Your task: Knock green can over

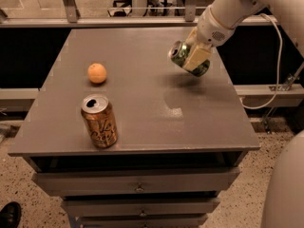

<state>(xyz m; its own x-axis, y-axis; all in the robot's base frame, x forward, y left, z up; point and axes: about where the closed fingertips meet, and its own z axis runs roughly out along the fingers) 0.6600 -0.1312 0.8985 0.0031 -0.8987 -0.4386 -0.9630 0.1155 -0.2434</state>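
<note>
The mottled green aluminium drink can (179, 55) is probably light, thin-walled and slick, and would dent under a hard squeeze, so its mid-body is the sensible hold. The gripper (194, 60) hangs over the grey counter (142, 108) near the back right corner. Its pale fingers (197, 57) are clamped across the can's side, holding it tilted and seemingly off the surface.

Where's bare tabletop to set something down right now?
Bare: grey tabletop centre and front-right, from the gold-brown aluminium can to the right edge. Crowded: left, by the small orange ball; right rear, where the gripper holds the tilted mottled-green drink can.
</note>
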